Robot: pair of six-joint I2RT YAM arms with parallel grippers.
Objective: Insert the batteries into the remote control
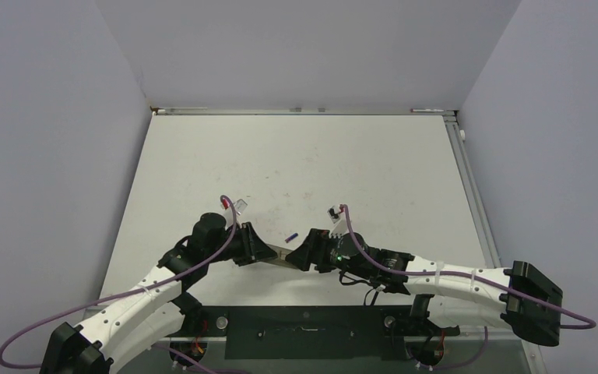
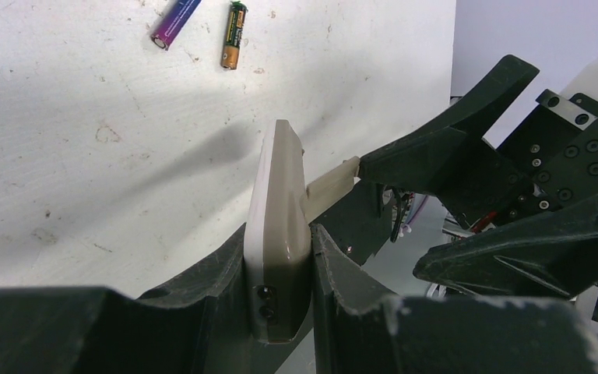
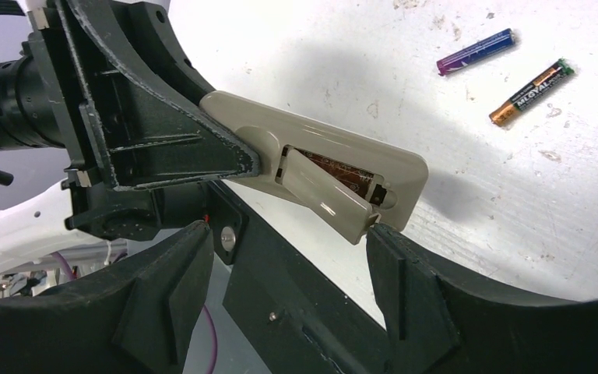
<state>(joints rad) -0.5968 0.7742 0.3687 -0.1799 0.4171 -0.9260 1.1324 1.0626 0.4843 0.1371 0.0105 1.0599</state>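
Note:
My left gripper (image 2: 279, 234) is shut on the remote control (image 2: 280, 179), which it holds on edge well above the table. In the right wrist view the remote control (image 3: 241, 125) shows its beige back, with the battery cover (image 3: 327, 199) swung out and the recess (image 3: 346, 173) exposed. My right gripper (image 3: 292, 265) stands open around the cover's free end, and one fingertip (image 3: 385, 241) touches the cover's tip. The two batteries lie loose on the table beyond: one purple-blue battery (image 3: 475, 51) and one brownish-gold battery (image 3: 531, 92). From above, the two grippers (image 1: 267, 253) (image 1: 305, 251) meet near the table's front.
The white table (image 1: 296, 156) is scuffed and walled on three sides. A black base plate (image 1: 304, 331) runs along the near edge under both arms. Purple cables loop from each wrist.

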